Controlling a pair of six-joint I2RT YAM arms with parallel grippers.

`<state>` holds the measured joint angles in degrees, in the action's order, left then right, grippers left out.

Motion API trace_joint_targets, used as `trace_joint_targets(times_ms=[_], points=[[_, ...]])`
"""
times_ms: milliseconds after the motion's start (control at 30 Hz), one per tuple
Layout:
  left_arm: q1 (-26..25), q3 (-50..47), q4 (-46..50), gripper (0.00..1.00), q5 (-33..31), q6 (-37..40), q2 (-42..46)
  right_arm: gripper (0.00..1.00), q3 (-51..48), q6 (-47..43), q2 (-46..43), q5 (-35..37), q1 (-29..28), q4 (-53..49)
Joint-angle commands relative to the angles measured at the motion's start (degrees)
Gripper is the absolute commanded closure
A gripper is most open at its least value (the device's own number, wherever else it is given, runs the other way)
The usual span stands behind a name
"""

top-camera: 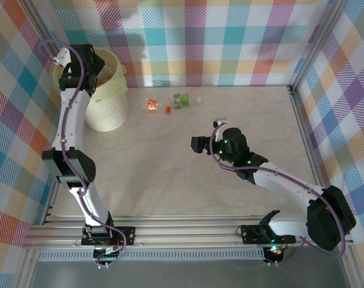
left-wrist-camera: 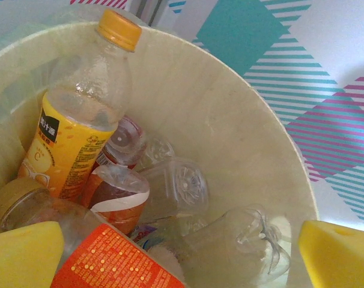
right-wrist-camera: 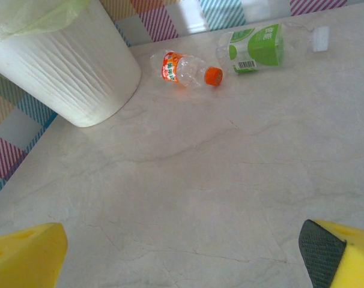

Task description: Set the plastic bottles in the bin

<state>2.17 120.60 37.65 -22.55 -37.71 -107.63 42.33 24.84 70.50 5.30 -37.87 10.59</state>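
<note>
Nearest, the right gripper [top-camera: 199,144] hangs with jaws spread over bare table [top-camera: 188,192], well right of the bin [top-camera: 110,111]. Just right of the bin lie an orange-capped bottle [right-wrist-camera: 185,68] and a green-labelled bottle [right-wrist-camera: 254,47], its clear end washed out. Above the bin, the left gripper [left-wrist-camera: 182,264] gapes, gripping nothing. Crushed bottles [left-wrist-camera: 170,186] overlap inside, and an orange-labelled bottle [left-wrist-camera: 116,261] is cut off between the pads [left-wrist-camera: 26,255].

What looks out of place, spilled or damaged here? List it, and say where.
Two bottles lie on their sides on the table, outside the bin: an orange-capped bottle and a green-labelled bottle beside it. Inside the bin, the clear bottles are crushed. Nothing looks spilled.
</note>
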Motion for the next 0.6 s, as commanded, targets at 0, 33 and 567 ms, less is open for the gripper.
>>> trace_joint_targets(times_ms=[0,33,567], points=[[0.8,1.5,1.1,0.0,0.6,0.2,2.5,0.0,2.5,-0.3,0.7,-0.9,-0.2,1.2],[0.8,1.5,1.1,0.0,0.9,0.2,2.8,0.0,2.7,-0.3,0.8,-1.0,-0.2,1.2],[-6.5,-9.9,-4.8,0.0,11.8,2.6,13.3,0.0,5.9,2.4,6.0,1.3,1.3,0.5]])
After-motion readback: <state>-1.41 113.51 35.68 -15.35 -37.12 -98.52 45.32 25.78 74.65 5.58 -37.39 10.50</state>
